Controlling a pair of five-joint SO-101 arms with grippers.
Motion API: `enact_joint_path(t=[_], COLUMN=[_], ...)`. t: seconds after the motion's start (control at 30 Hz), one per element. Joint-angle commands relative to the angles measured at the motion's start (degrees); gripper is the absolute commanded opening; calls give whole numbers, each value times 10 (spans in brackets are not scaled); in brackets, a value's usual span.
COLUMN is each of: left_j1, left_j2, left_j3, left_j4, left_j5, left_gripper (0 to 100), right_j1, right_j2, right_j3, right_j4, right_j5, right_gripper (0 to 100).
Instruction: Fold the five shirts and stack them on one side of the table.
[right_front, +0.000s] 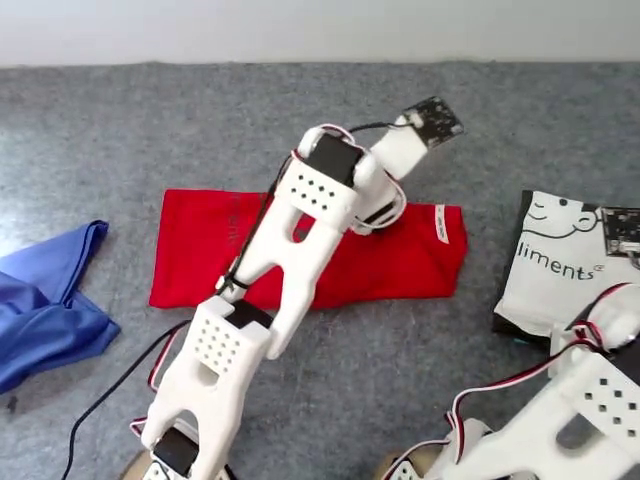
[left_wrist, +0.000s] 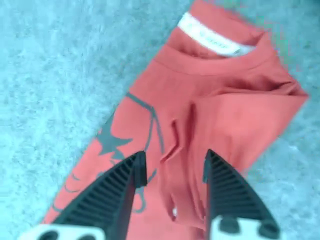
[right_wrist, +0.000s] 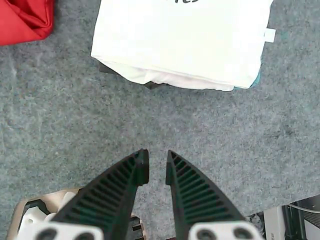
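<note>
A red shirt (right_front: 400, 262), folded into a long strip, lies across the middle of the grey table (right_front: 120, 130). My left arm (right_front: 320, 190) stretches over it. My left gripper (left_wrist: 175, 170) hangs open just above the creased red shirt (left_wrist: 215, 100), near its collar end with the white label (left_wrist: 210, 40). A loose blue shirt (right_front: 50, 305) lies at the left edge. At the right sits a stack of folded shirts topped by a white printed one (right_front: 562, 262). My right gripper (right_wrist: 157, 167) hovers over bare carpet short of that white stack (right_wrist: 185, 40), its tips almost touching, holding nothing.
The table is covered in grey carpet (right_wrist: 240, 140). A corner of the red shirt (right_wrist: 22, 20) lies beside the white stack. Dark and teal layers peek out under the white shirt. Cables trail along the near edge by both arm bases.
</note>
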Motion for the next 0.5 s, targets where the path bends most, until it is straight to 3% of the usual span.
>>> enact_joint_path(t=[0.0, 0.23, 0.47], left_j1=[19, 55, 1], left_j2=[-46, -138, -89], left_j3=[11, 250, 313], left_j4=[19, 15, -12], left_j5=[7, 2, -34], left_gripper=[188, 187, 107], right_j1=[7, 7, 6], right_j2=[-15, -15, -14], right_j3=[1, 1, 2], right_j4=[22, 22, 22], right_j5=[3, 3, 2], right_gripper=[80, 80, 80])
